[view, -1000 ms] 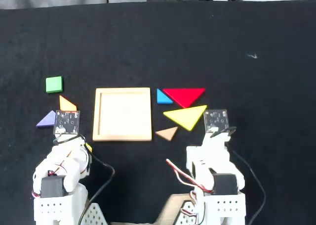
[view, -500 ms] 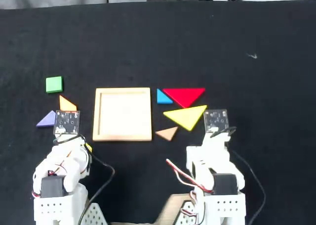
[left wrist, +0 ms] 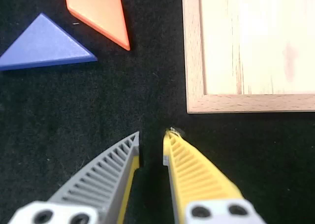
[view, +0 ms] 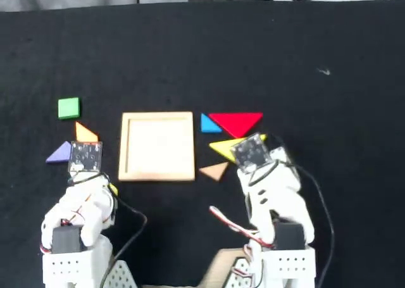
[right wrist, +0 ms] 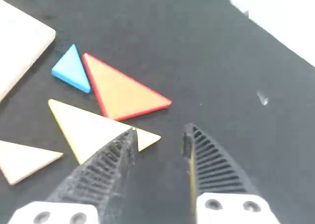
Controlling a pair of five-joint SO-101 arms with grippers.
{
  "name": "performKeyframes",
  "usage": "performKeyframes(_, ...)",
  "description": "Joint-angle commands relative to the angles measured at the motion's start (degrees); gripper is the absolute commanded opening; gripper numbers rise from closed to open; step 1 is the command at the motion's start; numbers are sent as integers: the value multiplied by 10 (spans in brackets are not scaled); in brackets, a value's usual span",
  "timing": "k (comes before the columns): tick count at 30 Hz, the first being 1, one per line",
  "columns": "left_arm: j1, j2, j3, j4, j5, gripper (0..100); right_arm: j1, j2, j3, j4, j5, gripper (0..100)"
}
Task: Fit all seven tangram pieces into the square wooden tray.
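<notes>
**High view: tray empty, seven pieces lying around it**

The wooden tray [view: 124,146] sits at the centre of the black table [view: 253,60] with nothing inside it. To its left lie the green square [view: 69,107], the orange parallelogram [view: 86,133] and the purple triangle [view: 60,152]. To its right lie the small blue triangle [view: 209,123], the red triangle [view: 236,122], the yellow triangle [view: 223,147] and, lower down, the tan triangle [view: 214,171].

The right arm [view: 256,155] leans over the yellow triangle's right part. The right gripper [right wrist: 158,135] has its jaws apart, holding nothing, above that triangle's tip. The left arm [view: 85,156] stands at lower left beside the purple triangle. The left gripper [left wrist: 151,135] has its jaws narrowly parted and empty, over bare table near the tray's corner.
</notes>
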Motion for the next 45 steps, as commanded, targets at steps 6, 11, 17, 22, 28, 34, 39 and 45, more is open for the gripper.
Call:
performKeyframes(6, -2, -4, 11, 4, -3, 95, 55, -48, -113, 38, 15, 121)
performKeyframes(11, -2, -4, 11, 4, -3, 95, 50, -45, -190, 106, 15, 178)
performKeyframes(17, -2, -4, 11, 4, -3, 95, 49, 110, -298, 125, 15, 180)
performKeyframes(22, -2, -4, 11, 4, -3, 95, 49, 357, -432, 122, 15, 181)
performKeyframes(28, 41, -4, 11, 4, 0, 97, 20, 611, -556, 150, 18, 181)
performKeyframes(34, 107, -4, 11, 4, 0, 96, 4, 766, -645, 171, 62, 181)
performKeyframes(39, 128, -4, 11, 4, 0, 96, 5, 836, -663, 176, 151, 181)
performKeyframes(45, 111, -4, 12, 4, -3, 96, 27, 901, -693, 140, 156, 181)
